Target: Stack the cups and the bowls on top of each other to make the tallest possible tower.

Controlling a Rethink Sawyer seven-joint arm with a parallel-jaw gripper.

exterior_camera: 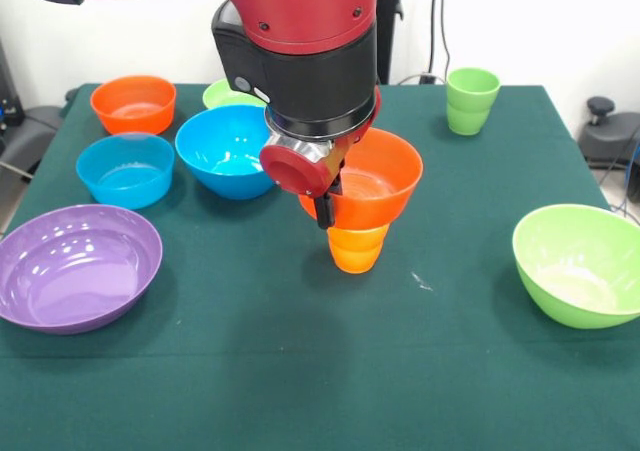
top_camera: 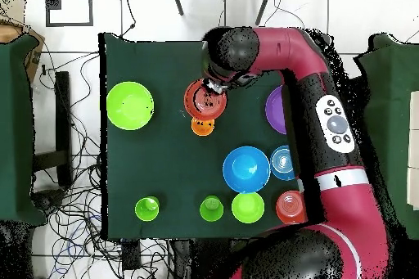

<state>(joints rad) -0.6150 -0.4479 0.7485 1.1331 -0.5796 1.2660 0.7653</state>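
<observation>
Step in hand, by my judgement: placing an orange bowl [exterior_camera: 375, 181] on an upright orange cup [exterior_camera: 358, 248] near the table's middle, the start of the tower. The bowl is held tilted in the air to one side of the cup, not resting on its top. The gripper [exterior_camera: 325, 211] hangs at the bowl's rim; one dark finger shows against the rim, so it appears clenched on the bowl, though the second finger is hidden.

The next move likely calls for levelling the bowl and centring it before release, since a glossy tapered cup offers a narrow seat.

All pieces are smooth, shiny plastic. Spare stock stands well apart on the green cloth table [exterior_camera: 300, 371]: purple bowl [exterior_camera: 75, 266], lime green bowl [exterior_camera: 580, 263], blue bowl [exterior_camera: 228, 151], light blue bowl [exterior_camera: 125, 169], green cup [exterior_camera: 471, 100].
</observation>
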